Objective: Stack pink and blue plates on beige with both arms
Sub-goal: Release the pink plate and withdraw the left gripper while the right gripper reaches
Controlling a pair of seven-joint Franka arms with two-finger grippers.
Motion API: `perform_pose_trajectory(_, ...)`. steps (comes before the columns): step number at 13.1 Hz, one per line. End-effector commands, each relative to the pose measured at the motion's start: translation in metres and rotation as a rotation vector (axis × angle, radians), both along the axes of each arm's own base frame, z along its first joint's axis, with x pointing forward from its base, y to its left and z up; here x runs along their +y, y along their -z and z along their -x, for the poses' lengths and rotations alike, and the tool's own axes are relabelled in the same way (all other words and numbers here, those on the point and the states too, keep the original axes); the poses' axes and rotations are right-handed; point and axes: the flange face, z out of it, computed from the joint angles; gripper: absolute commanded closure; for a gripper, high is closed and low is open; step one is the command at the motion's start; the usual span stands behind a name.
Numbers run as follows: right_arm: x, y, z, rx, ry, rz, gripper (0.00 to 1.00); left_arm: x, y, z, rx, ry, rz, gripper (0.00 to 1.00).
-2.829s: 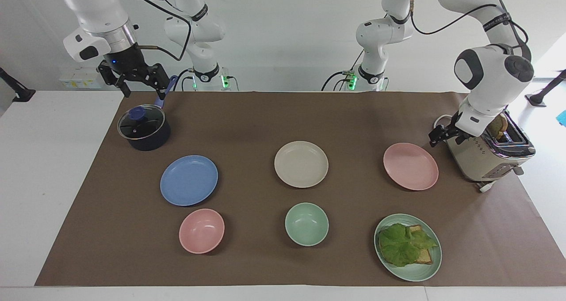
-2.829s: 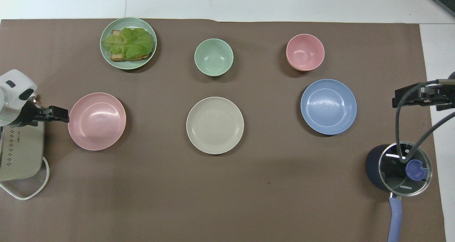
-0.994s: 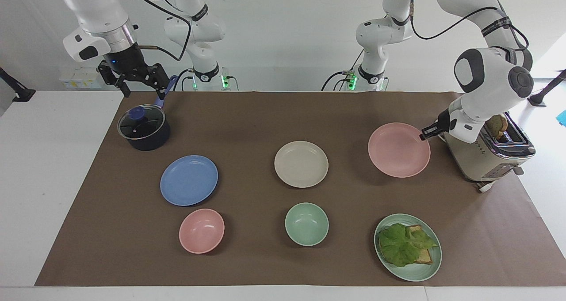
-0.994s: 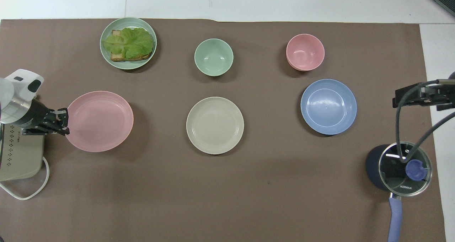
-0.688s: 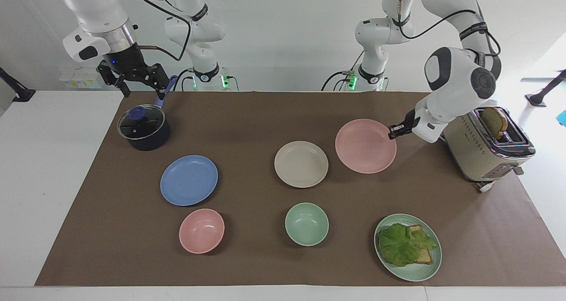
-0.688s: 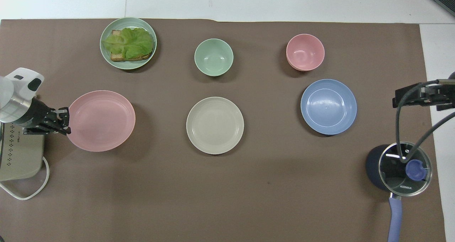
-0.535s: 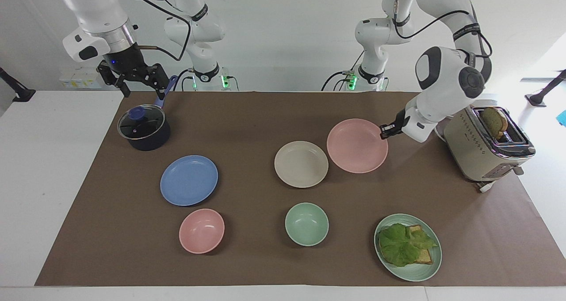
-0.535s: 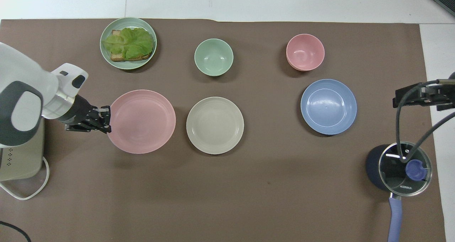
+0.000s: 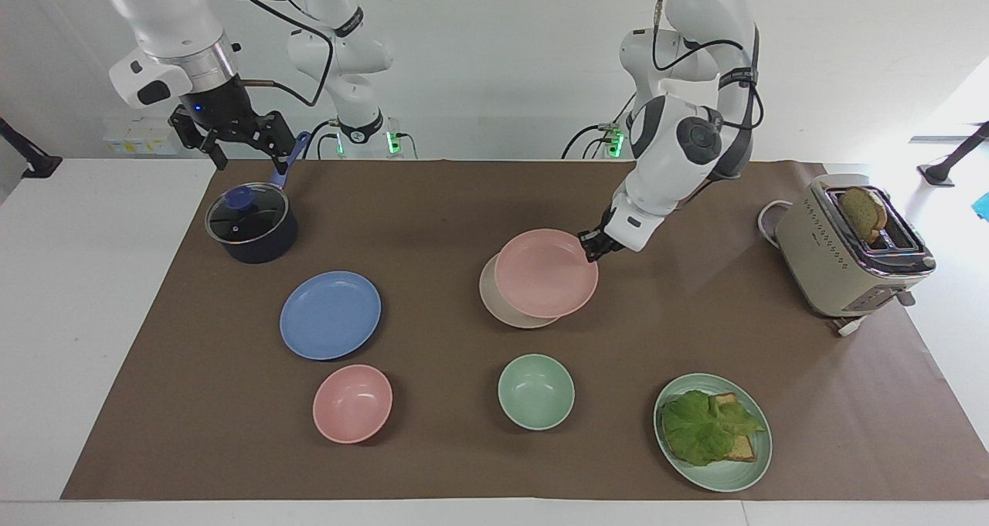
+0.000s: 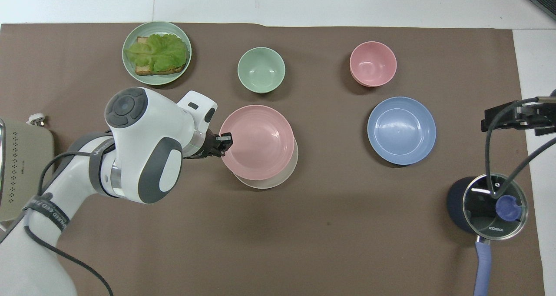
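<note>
- We see the left gripper [image 9: 591,246] at the centre of the facing view, its jaws clamped on the rim of the pink plate [image 9: 545,272].
- We see the pink plate held over the beige plate [image 9: 510,310], covering most of it; a crescent of beige shows along the lower edge. Whether the two touch, we cannot tell.
- In the overhead view, the left gripper [image 10: 223,143] sits at the pink plate's [image 10: 257,141] left edge, at frame centre.
- We see the blue plate [image 9: 330,314] flat on the tabletop [image 9: 433,201] at centre left of the facing view, well apart from the stack.
- We see the right gripper [image 9: 243,141] at upper left of the facing view, over the lidded pot [image 9: 251,224], jaws apart and holding nothing; this arm waits.
- The pink bowl [image 9: 352,402], green bowl [image 9: 535,391] and green plate with lettuce toast [image 9: 712,431] line the lower part of the facing view; the toaster [image 9: 854,249] stands at right.
</note>
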Motion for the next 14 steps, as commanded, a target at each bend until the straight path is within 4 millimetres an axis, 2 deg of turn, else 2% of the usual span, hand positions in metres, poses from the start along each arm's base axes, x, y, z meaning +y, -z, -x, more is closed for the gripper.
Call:
perform_pose_trajectory(1,-0.004,0.002,0.005,-0.018,0.003,-0.016,0.0,0.0,-0.004,0.0,-0.019,-0.006,0.018,0.34)
perform_pose_trajectory(2,-0.009,0.008,0.004,-0.026,0.006,-0.016,0.0,0.0,-0.005,-0.001,-0.021,-0.005,0.018,0.0)
perform_pose_trajectory(5,-0.019,0.022,0.007,-0.038,-0.003,-0.015,0.0,0.002,-0.007,-0.003,-0.017,0.002,0.013,0.0)
perform_pose_trajectory(6,-0.023,0.03,0.006,-0.033,-0.02,-0.016,0.0,0.011,-0.015,-0.006,-0.017,-0.009,0.01,0.0)
perform_pose_trajectory(7,-0.026,0.042,0.004,-0.036,-0.037,-0.016,0.0,0.028,-0.026,-0.01,-0.006,-0.019,0.002,0.0)
perform_pose_trajectory(9,-0.033,0.077,-0.002,-0.061,-0.063,-0.013,0.0,0.079,-0.063,-0.024,-0.005,-0.045,-0.003,0.0)
perform_pose_trajectory(10,-0.035,0.097,-0.005,-0.076,-0.082,-0.011,0.0,0.115,-0.088,-0.035,-0.036,-0.034,-0.034,0.0)
perform_pose_trajectory(11,-0.042,0.117,-0.008,-0.089,-0.09,-0.008,0.0,0.142,-0.11,-0.041,-0.043,-0.026,-0.051,0.0)
perform_pose_trajectory(14,-0.054,0.189,-0.018,-0.128,-0.127,0.001,0.0,0.212,-0.169,-0.051,-0.04,0.096,-0.146,0.0)
